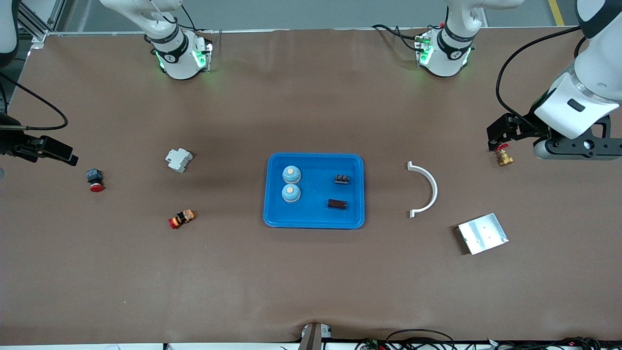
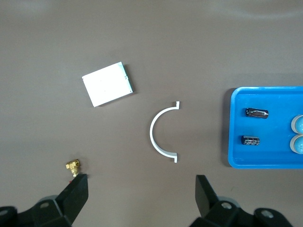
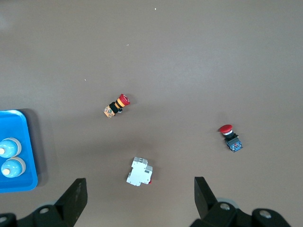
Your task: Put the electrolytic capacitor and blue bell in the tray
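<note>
Blue tray holds two bells and two capacitors, well apart from both grippers; left gripper and right gripper gape wide, empty.

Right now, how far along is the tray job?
Looks done: both blue bells and two electrolytic capacitors lie in the blue tray. In hand: nothing; the left end effector hangs open near the brass fitting, the right end effector open near the red pushbutton. Left: nothing visible.
</note>
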`<act>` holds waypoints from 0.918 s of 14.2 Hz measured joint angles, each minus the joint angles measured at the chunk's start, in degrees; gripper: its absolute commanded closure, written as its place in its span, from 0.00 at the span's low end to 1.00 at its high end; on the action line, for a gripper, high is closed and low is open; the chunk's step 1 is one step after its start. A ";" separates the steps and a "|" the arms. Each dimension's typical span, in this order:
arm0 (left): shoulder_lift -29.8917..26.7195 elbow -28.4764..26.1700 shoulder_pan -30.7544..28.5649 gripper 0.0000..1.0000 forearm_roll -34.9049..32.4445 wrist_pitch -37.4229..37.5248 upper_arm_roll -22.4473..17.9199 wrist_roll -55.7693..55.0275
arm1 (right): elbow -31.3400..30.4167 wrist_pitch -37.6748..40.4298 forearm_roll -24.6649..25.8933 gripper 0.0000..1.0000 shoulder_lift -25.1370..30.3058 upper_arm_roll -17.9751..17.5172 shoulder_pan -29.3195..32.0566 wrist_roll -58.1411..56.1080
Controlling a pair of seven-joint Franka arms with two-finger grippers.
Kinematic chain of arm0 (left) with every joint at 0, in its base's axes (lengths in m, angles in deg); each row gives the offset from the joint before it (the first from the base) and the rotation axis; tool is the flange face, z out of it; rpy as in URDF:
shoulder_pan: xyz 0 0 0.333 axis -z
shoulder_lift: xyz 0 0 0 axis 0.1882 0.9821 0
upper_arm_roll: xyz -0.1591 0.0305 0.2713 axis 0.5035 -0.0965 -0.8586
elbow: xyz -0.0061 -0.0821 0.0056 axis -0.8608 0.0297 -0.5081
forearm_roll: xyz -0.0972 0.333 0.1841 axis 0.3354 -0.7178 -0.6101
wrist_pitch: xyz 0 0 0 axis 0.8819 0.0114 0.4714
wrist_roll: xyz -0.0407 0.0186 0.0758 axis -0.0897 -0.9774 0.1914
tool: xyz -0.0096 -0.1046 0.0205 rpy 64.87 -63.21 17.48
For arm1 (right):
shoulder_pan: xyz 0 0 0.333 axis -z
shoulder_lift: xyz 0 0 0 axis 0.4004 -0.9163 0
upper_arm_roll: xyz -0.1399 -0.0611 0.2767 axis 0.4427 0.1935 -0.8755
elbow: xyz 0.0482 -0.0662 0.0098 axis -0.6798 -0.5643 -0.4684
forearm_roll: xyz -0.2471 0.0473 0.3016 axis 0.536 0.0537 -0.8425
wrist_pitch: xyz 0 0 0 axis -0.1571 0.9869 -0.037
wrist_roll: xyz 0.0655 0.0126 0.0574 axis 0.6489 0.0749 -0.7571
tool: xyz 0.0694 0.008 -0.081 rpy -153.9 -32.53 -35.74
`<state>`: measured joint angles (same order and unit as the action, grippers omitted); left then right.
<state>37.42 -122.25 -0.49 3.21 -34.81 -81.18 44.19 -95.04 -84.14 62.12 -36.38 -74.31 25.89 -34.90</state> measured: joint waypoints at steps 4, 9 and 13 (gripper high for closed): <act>-0.39 0.00 0.01 0.00 0.00 0.71 0.01 0.34 | 0.00 0.00 0.00 0.00 0.00 0.00 0.00 0.00; -0.40 0.00 0.01 0.00 0.00 2.30 0.01 2.76 | 0.00 0.01 0.00 0.00 0.00 0.00 0.00 0.00; -0.40 -0.03 0.07 0.00 -1.89 2.37 0.47 3.30 | 0.00 0.01 0.00 0.00 0.00 0.00 0.00 0.00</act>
<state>37.03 -122.27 -0.42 1.32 -32.44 -80.71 47.49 -95.04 -84.13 62.12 -36.38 -74.31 25.89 -34.90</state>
